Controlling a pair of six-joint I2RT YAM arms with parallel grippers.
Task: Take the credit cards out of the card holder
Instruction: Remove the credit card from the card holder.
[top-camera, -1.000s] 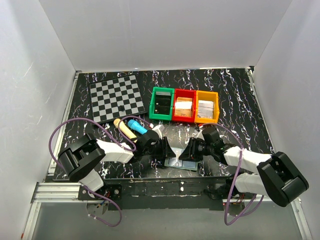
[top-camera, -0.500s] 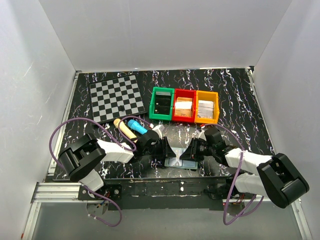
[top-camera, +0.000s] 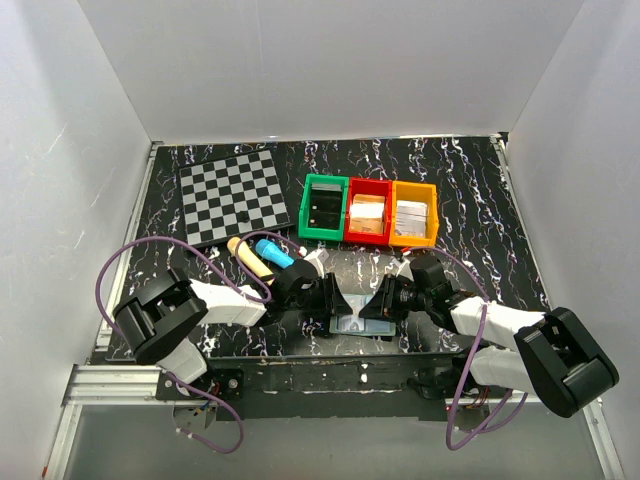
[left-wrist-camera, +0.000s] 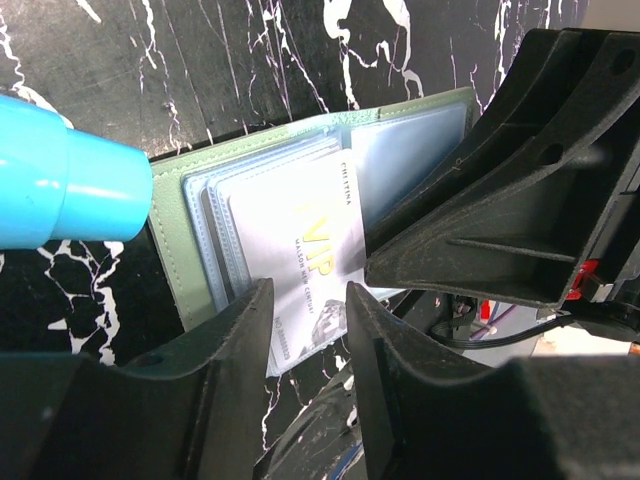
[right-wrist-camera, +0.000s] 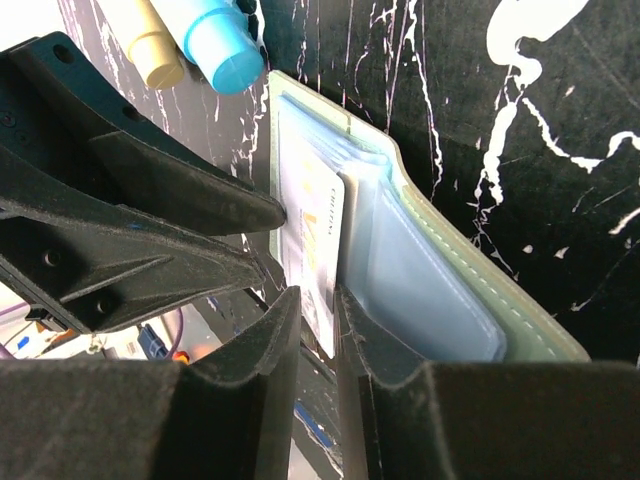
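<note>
the right arm has moved a little. the card holder (top-camera: 360, 323) lies open on the tabletop (top-camera: 480, 200) by its front edge. only the wrist views show a pale vip credit card (left-wrist-camera: 300, 240) sticking out of a sleeve. the left tool (left-wrist-camera: 308, 292) has its fingers apart around the card's end. the right tool (right-wrist-camera: 316, 295) has its fingers close together at the card, and i cannot tell if they are clamped on it. a blue marker (left-wrist-camera: 60, 170) lies beside the holder.
</note>
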